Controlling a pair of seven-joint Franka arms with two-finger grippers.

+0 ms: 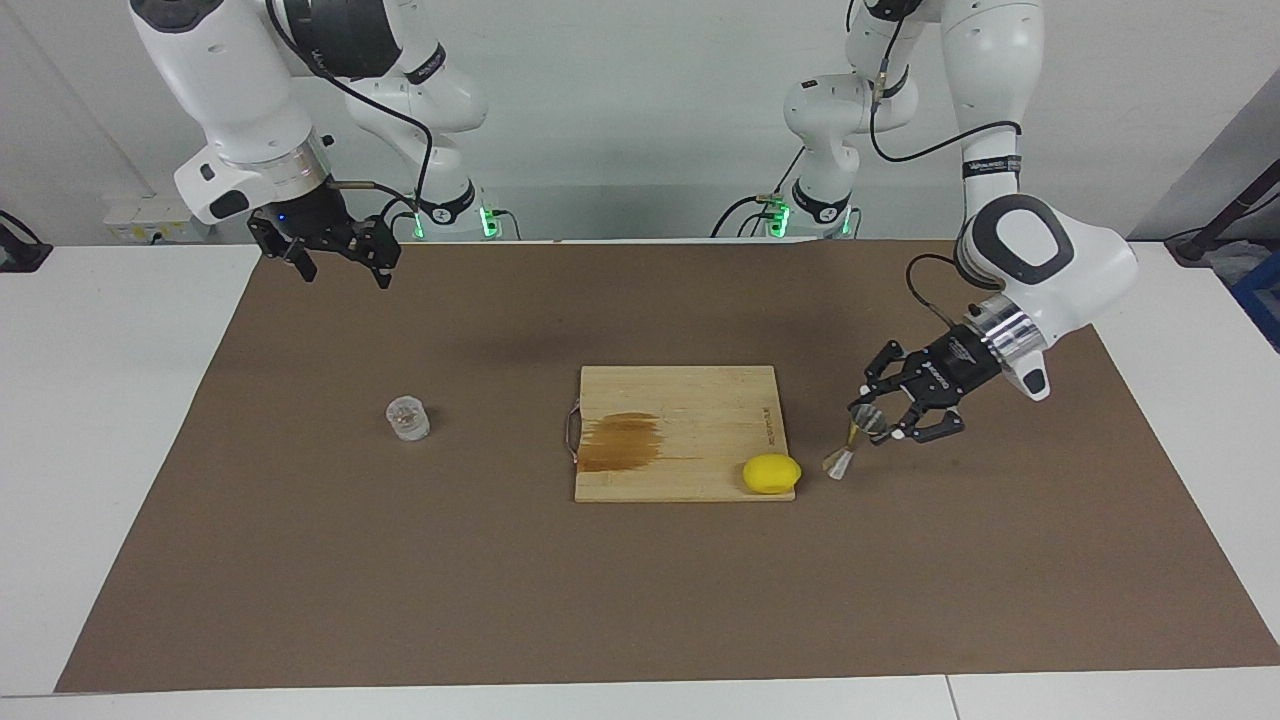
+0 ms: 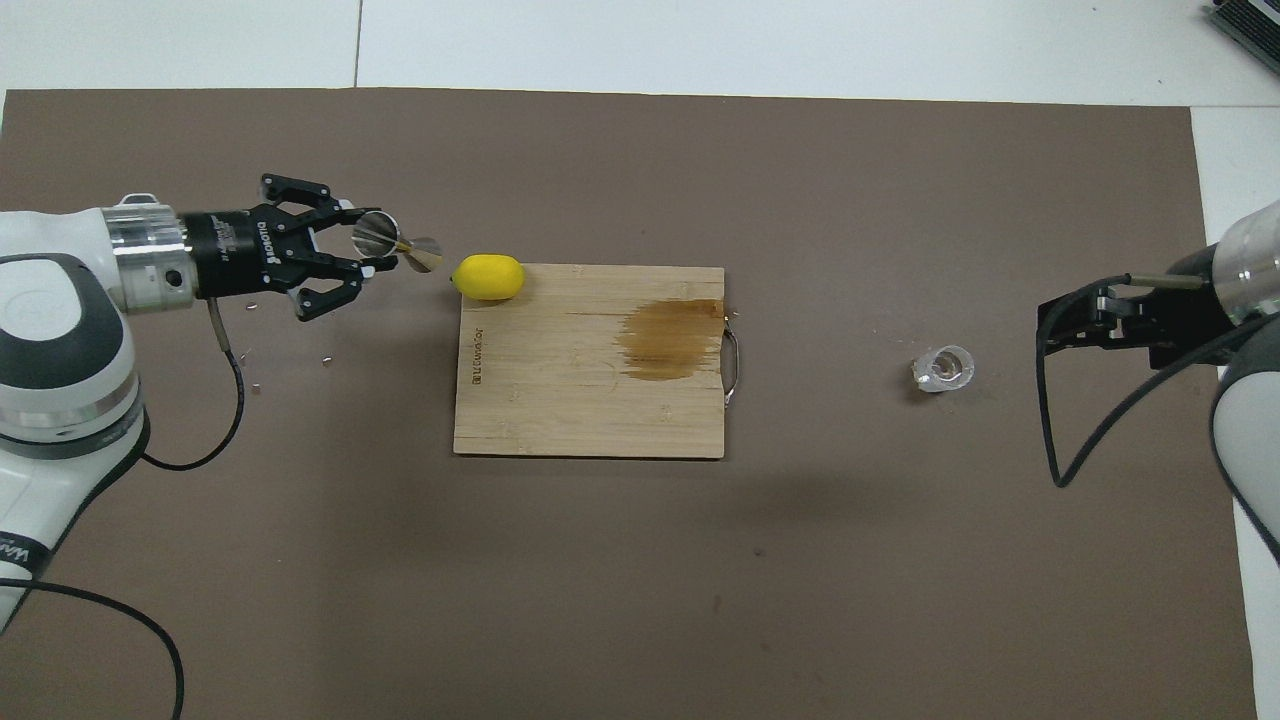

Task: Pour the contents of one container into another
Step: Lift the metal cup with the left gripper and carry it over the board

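Jigger [image 1: 845, 452] in the left gripper [image 1: 872, 425]! The pincer was clamped on the upper cone, fingertips tight on the metal. The jigger hung tilted, its foot pointing down toward the brown mat [image 1: 640, 600]. That foot was clear of the mat. In the facing view this sat at mid-height toward the left arm's end, just beside the lemon [image 1: 771, 473] on the corner of the cutting board [image 1: 700, 400].

The glass cup [image 1: 408, 418] stood upright on the mat at mid-height toward the right arm's end, well apart from the board. Nothing was holding it. The right gripper [image 1: 340, 265] waited in the upper part of the frame above the mat's edge, its pincer wide and empty.

I judged this the fetching step: the receiver was in hand and no pouring had begun. The next move called for the jigger to be stood level somewhere the other arm could reach. The right gripper would then need to come down around the cup, close gently on the glass and carry it over. A tilted jigger would catch nothing.
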